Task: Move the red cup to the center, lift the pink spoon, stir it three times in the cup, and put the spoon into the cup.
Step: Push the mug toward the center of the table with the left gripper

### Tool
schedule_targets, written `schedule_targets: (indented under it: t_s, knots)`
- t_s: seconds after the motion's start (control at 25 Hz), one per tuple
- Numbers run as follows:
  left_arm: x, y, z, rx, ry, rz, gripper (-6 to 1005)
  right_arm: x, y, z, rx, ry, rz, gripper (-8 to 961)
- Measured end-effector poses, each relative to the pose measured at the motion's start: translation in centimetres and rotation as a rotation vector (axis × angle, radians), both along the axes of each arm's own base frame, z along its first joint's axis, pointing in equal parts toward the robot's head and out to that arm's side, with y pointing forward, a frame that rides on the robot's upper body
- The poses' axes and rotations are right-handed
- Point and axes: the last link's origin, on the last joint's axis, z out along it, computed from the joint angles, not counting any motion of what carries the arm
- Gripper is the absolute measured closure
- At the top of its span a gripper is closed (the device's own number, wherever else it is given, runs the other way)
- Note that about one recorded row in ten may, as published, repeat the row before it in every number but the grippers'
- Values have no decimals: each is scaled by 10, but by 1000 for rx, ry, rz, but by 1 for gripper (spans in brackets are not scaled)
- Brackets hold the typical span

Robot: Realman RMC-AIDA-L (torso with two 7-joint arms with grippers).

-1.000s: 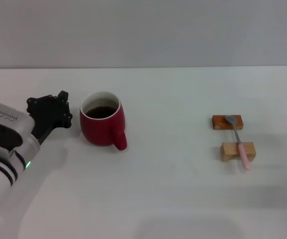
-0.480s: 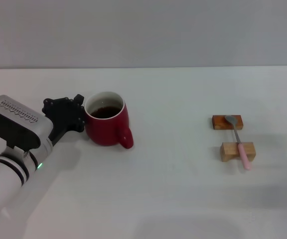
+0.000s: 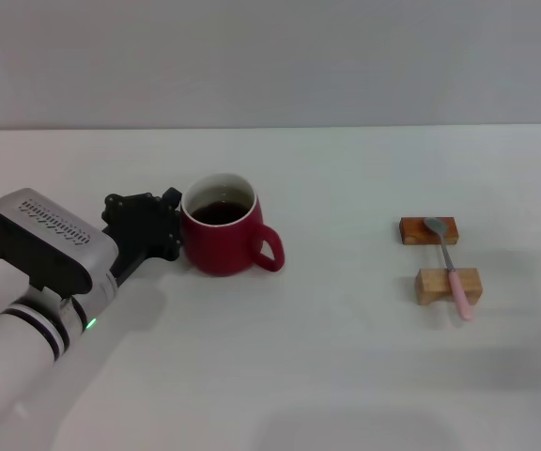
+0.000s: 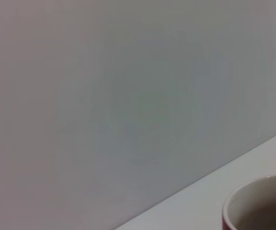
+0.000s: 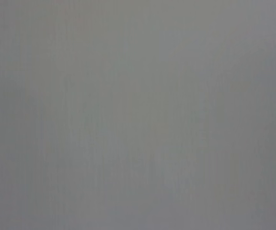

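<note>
Head view: the left gripper (image 3: 162, 235) rests against the left side of the red cup (image 3: 224, 240), which stands left of centre on the white surface (image 3: 346, 357) with its handle pointing right. Its fingers are against the outside of the wall; whether they are open or closed cannot be told. The cup holds dark liquid, so the slide toward the centre probably calls for a slow, level push, applied low on the wall to avoid tipping or slopping. The pink spoon (image 3: 451, 272) lies well apart to the right, bridging two wooden blocks (image 3: 448, 285). Bare surface lies between cup and blocks, leaving ample room; the far edge is distant. The right gripper is out of view.
</note>
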Motion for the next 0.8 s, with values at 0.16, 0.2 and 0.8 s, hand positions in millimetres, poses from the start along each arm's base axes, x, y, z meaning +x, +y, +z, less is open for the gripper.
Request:
schedule_targets:
  t_s: [0.16,0.2,0.8]
  knots:
    - [4,-3,-3,-7,-15,-10,972,0,1,1,0,-3,0,135]
    - [4,-4,-3,-8,-16,-10,972,0,1,1,0,-3,0,135]
    - [4,-15,-13,-50,-39,-5,967,1,-1,1,0,-3,-4,135]
